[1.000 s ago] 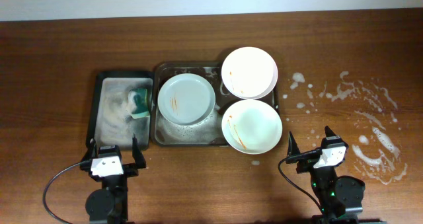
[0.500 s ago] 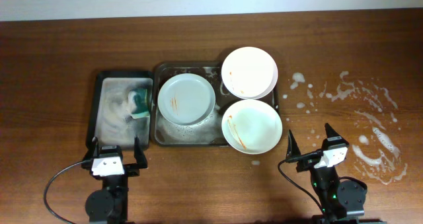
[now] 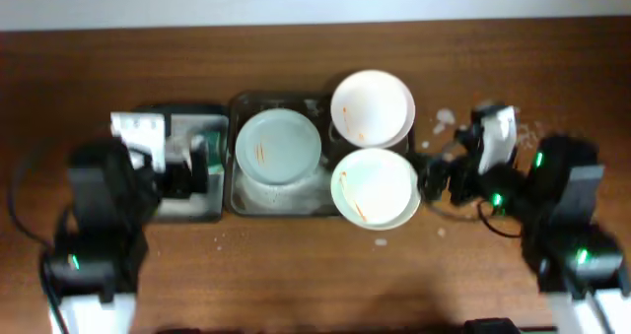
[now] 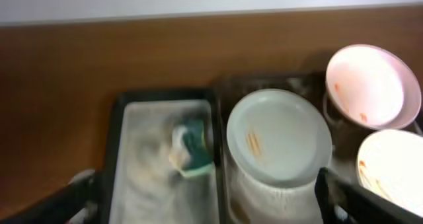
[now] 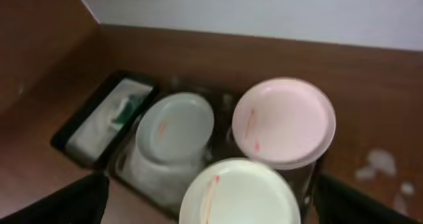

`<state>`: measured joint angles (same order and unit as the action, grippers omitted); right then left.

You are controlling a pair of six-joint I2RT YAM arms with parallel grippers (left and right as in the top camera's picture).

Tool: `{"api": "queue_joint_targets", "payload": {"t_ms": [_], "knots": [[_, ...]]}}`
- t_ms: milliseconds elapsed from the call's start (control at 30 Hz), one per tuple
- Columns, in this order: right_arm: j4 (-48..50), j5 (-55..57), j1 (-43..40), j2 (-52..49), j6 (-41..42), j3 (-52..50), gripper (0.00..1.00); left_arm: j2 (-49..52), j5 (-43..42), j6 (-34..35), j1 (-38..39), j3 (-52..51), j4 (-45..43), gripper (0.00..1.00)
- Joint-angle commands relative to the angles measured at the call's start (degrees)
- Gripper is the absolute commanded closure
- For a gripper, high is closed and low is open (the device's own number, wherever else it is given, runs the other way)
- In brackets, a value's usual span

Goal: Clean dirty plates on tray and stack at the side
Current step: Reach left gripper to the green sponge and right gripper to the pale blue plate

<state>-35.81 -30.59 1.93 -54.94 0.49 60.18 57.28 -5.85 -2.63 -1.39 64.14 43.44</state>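
Though blurry, three streaked plates (image 3: 279,147) on the tray (image 3: 281,200), one sponge (image 4: 192,148) nearby; left claw (image 4: 205,179), right claw (image 5: 208,181) agape.

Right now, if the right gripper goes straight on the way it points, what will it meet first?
Probably the back of the table or the white wall: the right gripper points out over the plates. The picture is blurred, so depth is uncertain.

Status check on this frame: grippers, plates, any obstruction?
Left gripper open, right gripper open, both empty. Plates on tray, orange streaks showing, none stacked aside. Sponge in small tray; nothing blocking plates.
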Motion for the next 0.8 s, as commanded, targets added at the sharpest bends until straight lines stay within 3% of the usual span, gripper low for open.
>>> {"api": "queue_joint_targets", "payload": {"t_ms": [0, 67, 133, 300, 367, 467, 500, 567, 767], "knots": [[-9.01, -2.64, 2.75, -13.62, -0.09, 14.29, 0.02, 13.97, -0.85, -2.32, -0.24, 16.33, 12.39, 0.01], [-10.51, -2.62, 9.03, -25.18, -0.07, 22.73, 0.01, 24.44, -0.83, -2.67, -0.24, 26.34, 20.15, 0.01], [-8.96, -2.67, 13.2, -34.6, 0.68, 27.32, 0.02, 29.35, -0.17, -2.67, -0.24, 26.6, 20.06, 0.01], [2.69, -3.85, 15.72, -48.89, 5.11, 27.36, 0.02, 39.69, -0.07, -2.64, -0.28, 26.56, 20.06, 0.01], [2.93, -0.61, 17.11, -53.68, 8.94, 27.36, 0.2, 41.75, 0.11, -2.25, -0.28, 26.56, 18.45, 0.01], [4.24, 11.04, 21.55, -60.7, 16.87, 27.36, 0.3, 43.12, 1.86, -1.46, -0.28, 26.56, 15.82, 0.07], [5.35, 12.24, 23.19, -63.1, 18.97, 27.36, 0.36, 43.54, 7.37, 1.2, -0.28, 26.53, 15.08, 0.09], [7.43, 14.12, 24.39, -65.83, 21.18, 27.36, 0.46, 44.35, 8.85, 1.97, -0.28, 26.47, 14.91, 0.09], [10.05, 19.32, 24.81, -69.2, 26.64, 27.36, 0.64, 49.33, 8.7, 2.01, -0.28, 26.29, 13.73, 0.21]]}}
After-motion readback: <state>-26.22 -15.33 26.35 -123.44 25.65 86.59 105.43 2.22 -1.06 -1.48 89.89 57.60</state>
